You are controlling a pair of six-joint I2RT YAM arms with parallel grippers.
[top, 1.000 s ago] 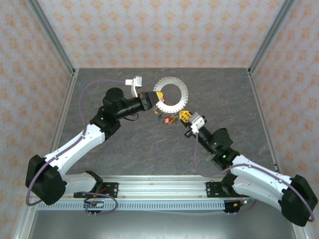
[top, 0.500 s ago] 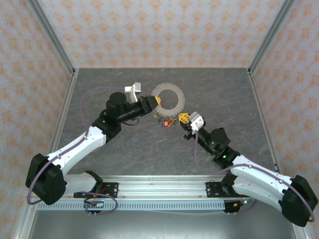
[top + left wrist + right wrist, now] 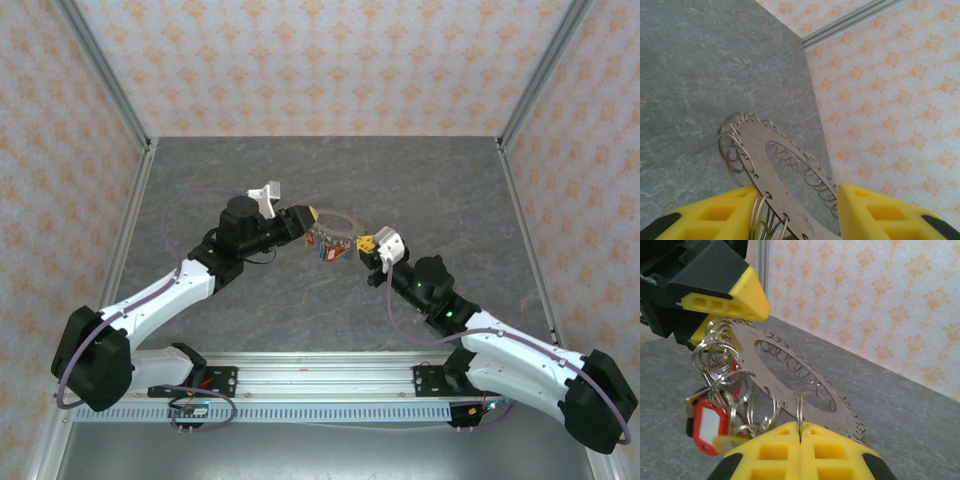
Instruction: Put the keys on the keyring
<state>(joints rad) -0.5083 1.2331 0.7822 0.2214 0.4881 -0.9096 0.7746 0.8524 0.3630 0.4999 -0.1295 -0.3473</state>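
One keyring (image 3: 340,232), pinched at one end and straddled at the other

An open oval from overhead, raised above the grey table (image 3: 300,310) and tilted, midway between the two arms. From the wrists, a flat brownish-grey plate (image 3: 777,382) with a wide central hole and a rim lined with small wire loops.

At the keyring's rim nearest the right arm: right gripper (image 3: 800,432), yellow pads pressed flat together, with one thin wire loop (image 3: 800,412) of that rim nipped between them. Overhead, the same gripper (image 3: 368,242) just beside the keyring's right end.

At the opposite rim: left gripper (image 3: 796,192), jaws apart, one yellow finger to either side of the plate (image 3: 750,150) and the rim standing between them. Cannot tell whether either finger touches the metal. From the right wrist, one of those fingers (image 3: 747,295) above the keyring's left end, the other partly hidden behind the rings. Overhead, this gripper (image 3: 308,217) right at the keyring's left end.

Below the keyring, close to the left gripper: keys (image 3: 725,405), a bunch of silver split rings hanging from the rim, with a red tag (image 3: 707,422) lowest and a yellow tag (image 3: 727,442) just beside it. Overhead, the same bunch (image 3: 328,250) just under the keyring, red and blue visible. Key blades too small to make out.

Behind the keyring: orange-patterned wall (image 3: 890,100).
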